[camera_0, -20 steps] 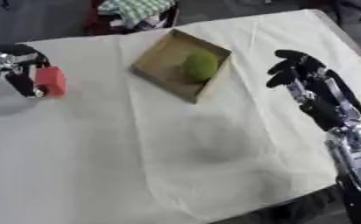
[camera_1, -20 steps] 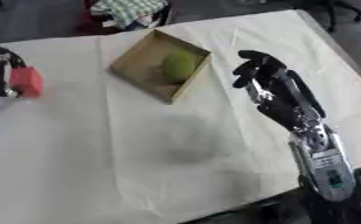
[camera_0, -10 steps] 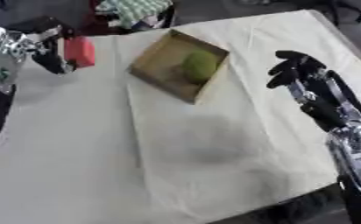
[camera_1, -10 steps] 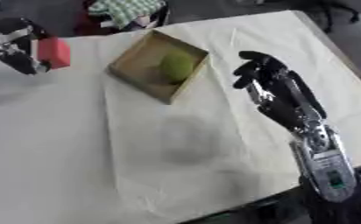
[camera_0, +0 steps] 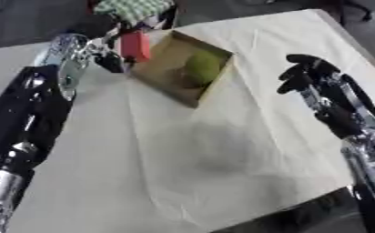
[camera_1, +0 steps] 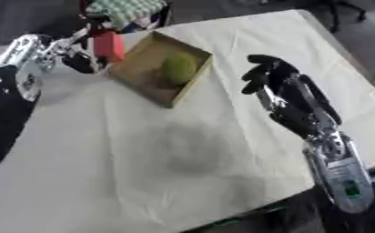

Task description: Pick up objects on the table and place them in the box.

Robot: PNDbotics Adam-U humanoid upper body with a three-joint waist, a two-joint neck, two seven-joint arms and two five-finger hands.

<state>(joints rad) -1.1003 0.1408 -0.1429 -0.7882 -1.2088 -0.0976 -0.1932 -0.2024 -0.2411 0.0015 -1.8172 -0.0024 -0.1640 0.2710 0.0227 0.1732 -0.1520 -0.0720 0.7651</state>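
Fingers of the left hand (camera_0: 103, 48) curl round a red block (camera_0: 135, 46), held at the box's (camera_0: 168, 79) left rim near the worktop's (camera_0: 222, 159) far edge. Right eye view: a green fruit (camera_1: 179, 67) lies inside the box; the right hand (camera_1: 274, 84) hovers open near the right edge.

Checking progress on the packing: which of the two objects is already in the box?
The green round object lies inside the box. The red block is not in yet: the left hand holds it at the box's left edge.
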